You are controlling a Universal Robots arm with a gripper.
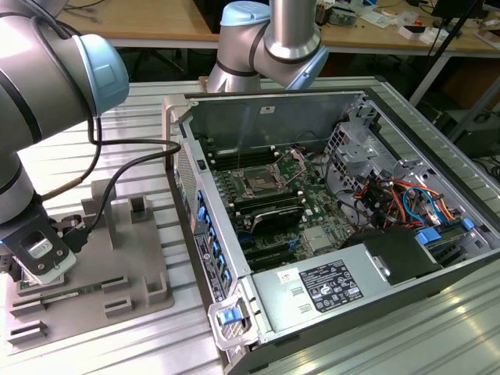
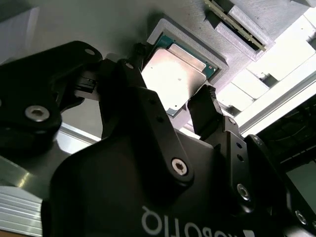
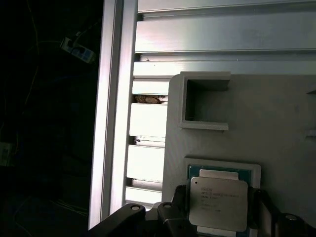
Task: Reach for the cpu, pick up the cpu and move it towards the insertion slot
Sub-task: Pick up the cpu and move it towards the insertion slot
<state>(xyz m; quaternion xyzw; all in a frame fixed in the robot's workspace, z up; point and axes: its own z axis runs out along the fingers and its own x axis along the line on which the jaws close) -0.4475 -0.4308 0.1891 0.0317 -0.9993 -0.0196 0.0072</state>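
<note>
The black gripper (image 2: 172, 74) sits closest to the lens in the second wrist view, lowered over the grey tray (image 1: 148, 234). Its jaws are spread to roughly the chip's width and grip nothing. One fingertip (image 2: 137, 52) stands just outside one edge of the cpu (image 2: 178, 79) and the other stands just outside the opposite edge.

The cpu lies flat in its square recess near a corner of the tray, silvery top up, directly beneath the tool. Because the chip is square, no long axis matters, and the jaws line up with two parallel sides. The recess rim hugs the chip closely, so the only free way out looks to be straight up off the tray.

The insertion slot (image 1: 258, 185) lies well apart from the tray, inside the open computer case (image 1: 351, 234). The case's upright side wall (image 1: 195, 219) stands between the two and likely has to be cleared from above.
</note>
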